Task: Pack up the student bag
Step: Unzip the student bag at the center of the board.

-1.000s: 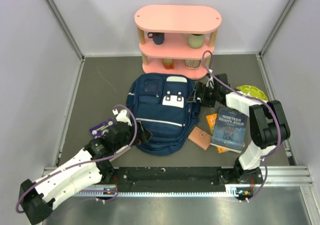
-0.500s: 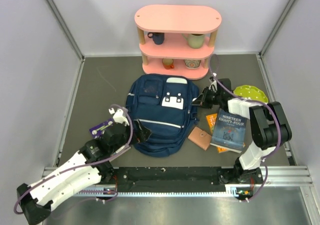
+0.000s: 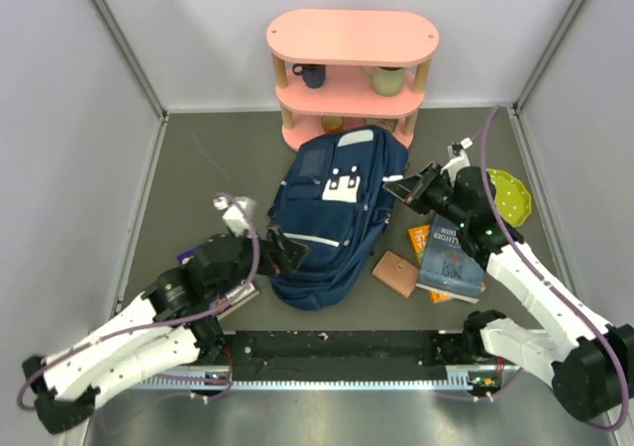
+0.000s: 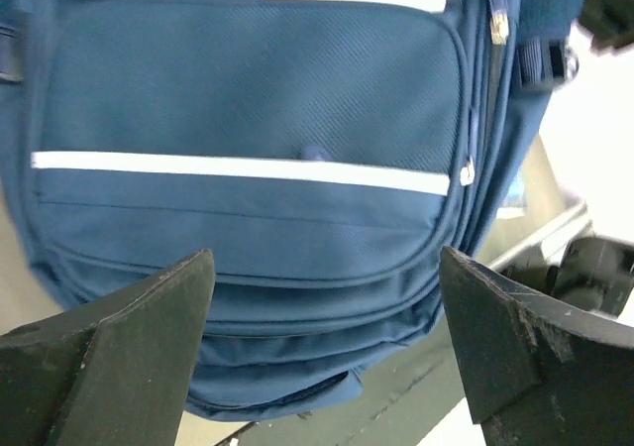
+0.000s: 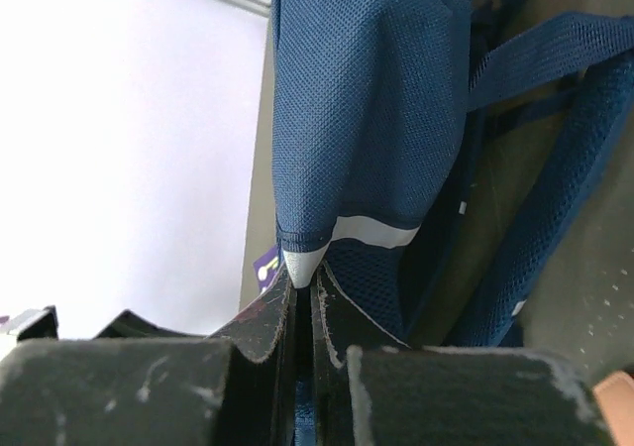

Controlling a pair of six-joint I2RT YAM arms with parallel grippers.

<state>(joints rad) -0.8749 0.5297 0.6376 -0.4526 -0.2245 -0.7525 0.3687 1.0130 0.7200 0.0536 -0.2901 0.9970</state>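
Note:
The student bag [image 3: 332,218], navy blue with thin white stripes and a white patch, lies front-up in the middle of the table with its top raised toward the shelf. My right gripper [image 3: 394,183] is shut on the bag's upper right edge. In the right wrist view the fingers [image 5: 305,268] pinch a white-tipped fold of the bag's mesh fabric [image 5: 367,99]. My left gripper [image 3: 287,251] is open at the bag's lower left corner. In the left wrist view its fingers [image 4: 325,268] stand wide apart on either side of the bag's bottom front [image 4: 248,119], not touching it.
A pink three-tier shelf [image 3: 352,40] with mugs stands behind the bag. To the bag's right lie a dark book [image 3: 454,256] on an orange one, a brown wallet [image 3: 396,273] and a green plate [image 3: 507,193]. A purple card [image 5: 265,266] lies left of the bag.
My right gripper has shut on the bag's edge and lifted it, so the bag's top has swung back toward the shelf. My left arm has shifted slightly right, still open.

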